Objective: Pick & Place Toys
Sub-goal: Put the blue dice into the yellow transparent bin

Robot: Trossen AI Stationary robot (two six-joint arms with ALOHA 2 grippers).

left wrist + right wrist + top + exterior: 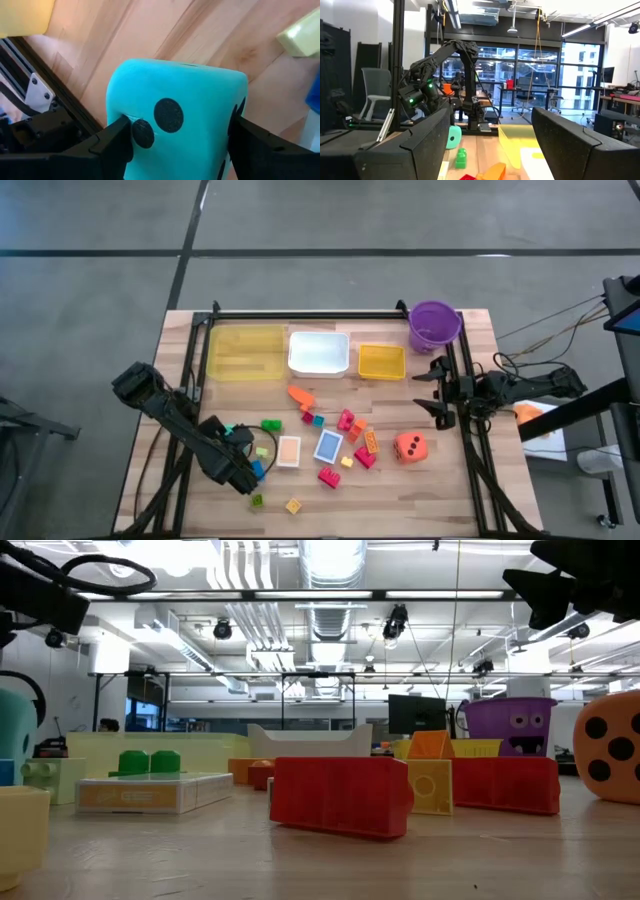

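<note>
Toys: mostly loose on the table [440, 500]
Teal die [175, 125]: front-left, between the left gripper [175, 145] fingers
Right gripper [432, 395]: parked right, jaws wide, empty
Trays [318, 353]: look empty
Progress: barely begun

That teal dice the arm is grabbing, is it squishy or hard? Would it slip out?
Probably soft: the teal dice has rounded, matte, foam-like corners. The left gripper has a finger on each side, so it likely holds. Being big and cube-shaped, it should sit flat, not roll.
</note>
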